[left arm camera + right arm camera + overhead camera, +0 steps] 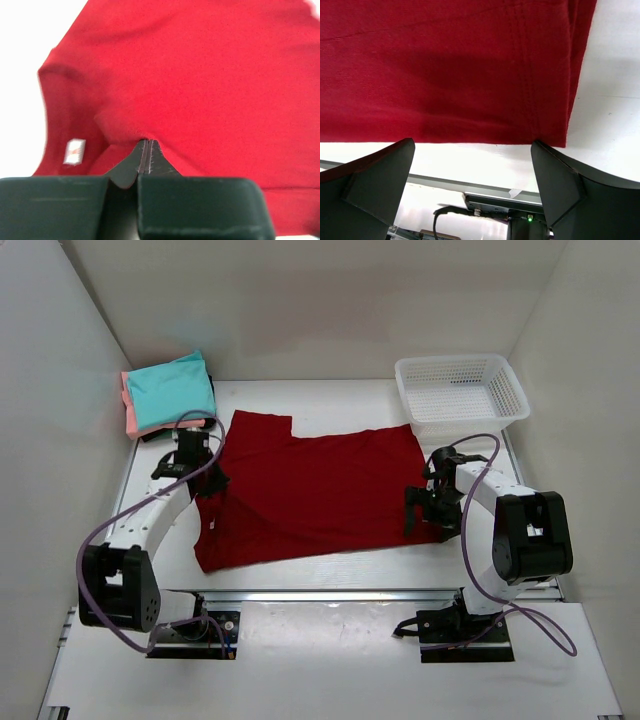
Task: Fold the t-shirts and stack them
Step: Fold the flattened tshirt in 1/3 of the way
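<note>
The white counter (330,400) is largely covered at its middle by the red shirt (310,490), which is spread flat with the collar toward the left edge and the hem toward the right. A white mesh basket (512,380) is set at the far right corner. At the far left corner a folded teal shirt (172,390) is stacked on a pink shirt (130,410). The left gripper (145,150) is closed, with a fold of the red shirt pinched near the collar. The right gripper (472,142) is held wide apart over the hem's near corner, with nothing held. A small white label (74,151) is seen inside the collar; its writing cannot be read.
</note>
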